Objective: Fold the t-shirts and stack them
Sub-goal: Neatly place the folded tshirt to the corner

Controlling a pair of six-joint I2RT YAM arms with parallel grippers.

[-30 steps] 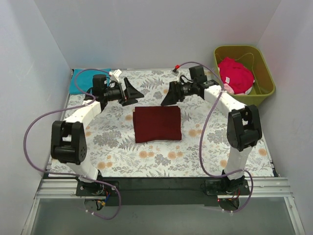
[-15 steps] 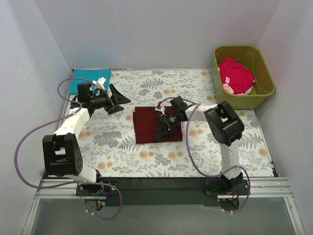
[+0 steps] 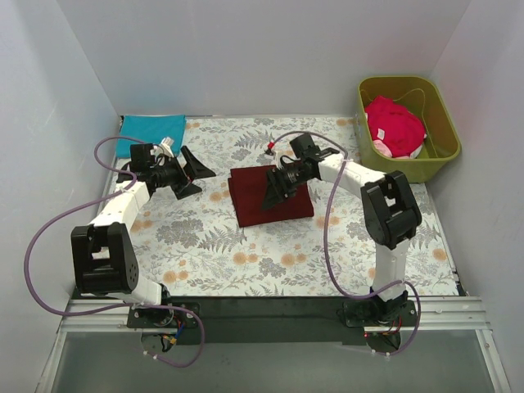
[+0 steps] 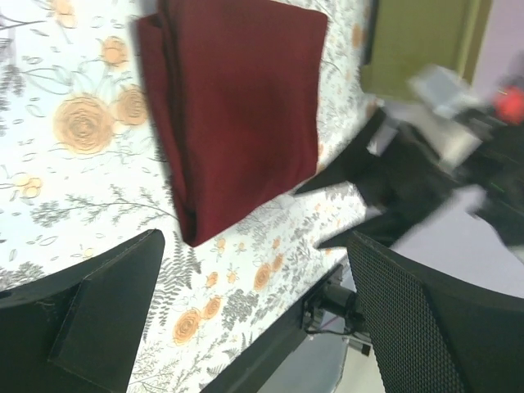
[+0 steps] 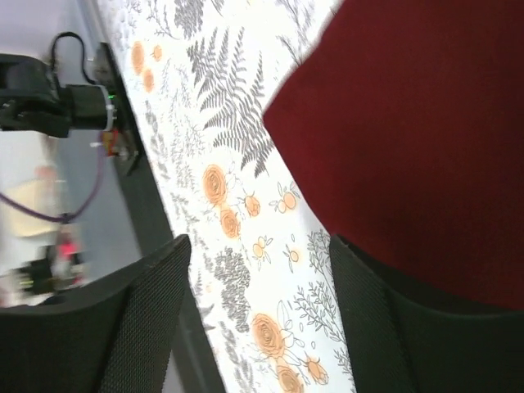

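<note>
The dark maroon t-shirt (image 3: 282, 201) lies folded in a rectangle, slightly askew, on the middle of the table; it also shows in the left wrist view (image 4: 237, 98) and the right wrist view (image 5: 426, 123). My right gripper (image 3: 274, 187) is open and low over the shirt, one finger (image 5: 434, 327) above the cloth's edge, the other over the tablecloth. My left gripper (image 3: 195, 176) is open and empty, left of the shirt and apart from it. The teal blue t-shirt (image 3: 146, 133) lies folded at the back left. The red-pink t-shirt (image 3: 395, 123) is bunched in the tub.
The olive-green tub (image 3: 438, 160) stands at the back right against the wall. The floral tablecloth (image 3: 246, 254) covers the table. White walls close the left, back and right sides. The black front rail (image 3: 262, 307) runs between the arm bases.
The right gripper came down onto the maroon shirt, then moved back and right; the shirt slid that way and turned a little. The left gripper drew back to the left.
</note>
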